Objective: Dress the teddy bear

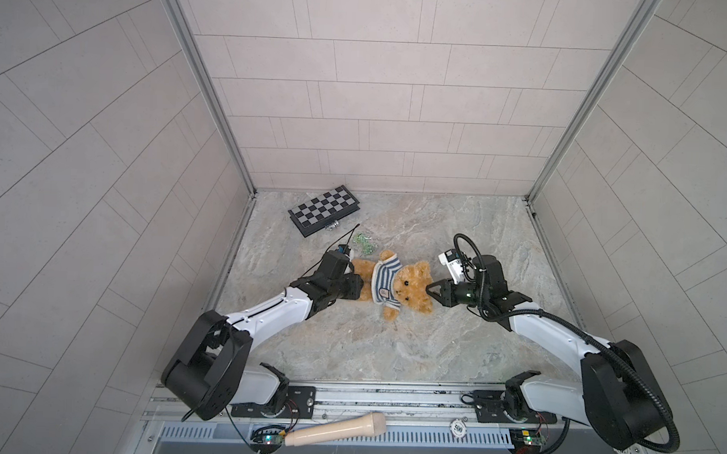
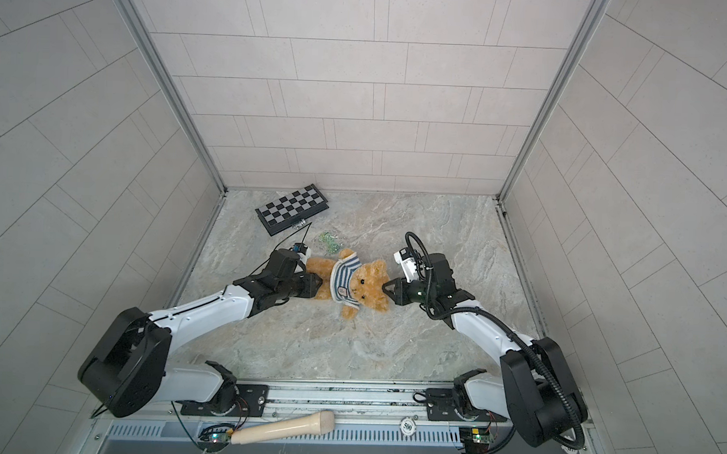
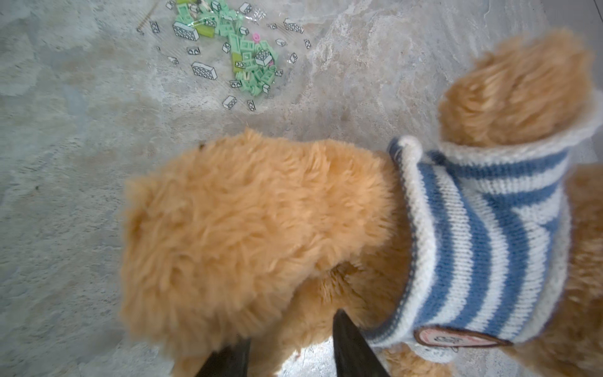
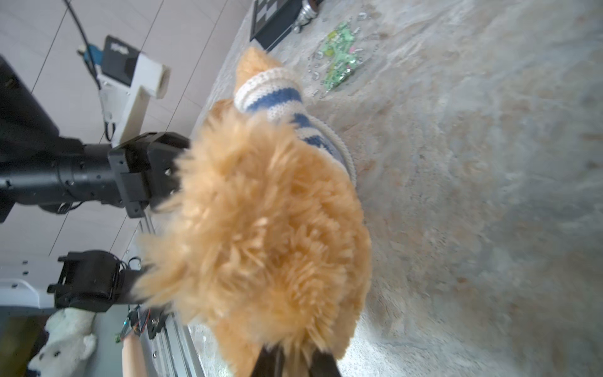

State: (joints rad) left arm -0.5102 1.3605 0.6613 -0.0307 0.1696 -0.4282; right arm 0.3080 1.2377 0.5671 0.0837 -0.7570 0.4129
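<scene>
Close in: teddy bear (image 1: 411, 288) on its back in middle of table (image 1: 390, 353), striped sweater (image 1: 385, 281) on, head toward my right arm. My left gripper (image 1: 359, 287): fingers (image 3: 349, 349) either side of leg, fur between; clamped or loose, cannot tell. My right gripper (image 1: 428, 289): narrow gap at head, fur between; hold unclear. Beyond: bag of green bricks (image 1: 363, 242), then chessboard (image 1: 323, 208).

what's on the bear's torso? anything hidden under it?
A blue-striped sweater on the bear, an arm out through a sleeve. Legs and head are bare. The chest under the knit is hidden.
</scene>
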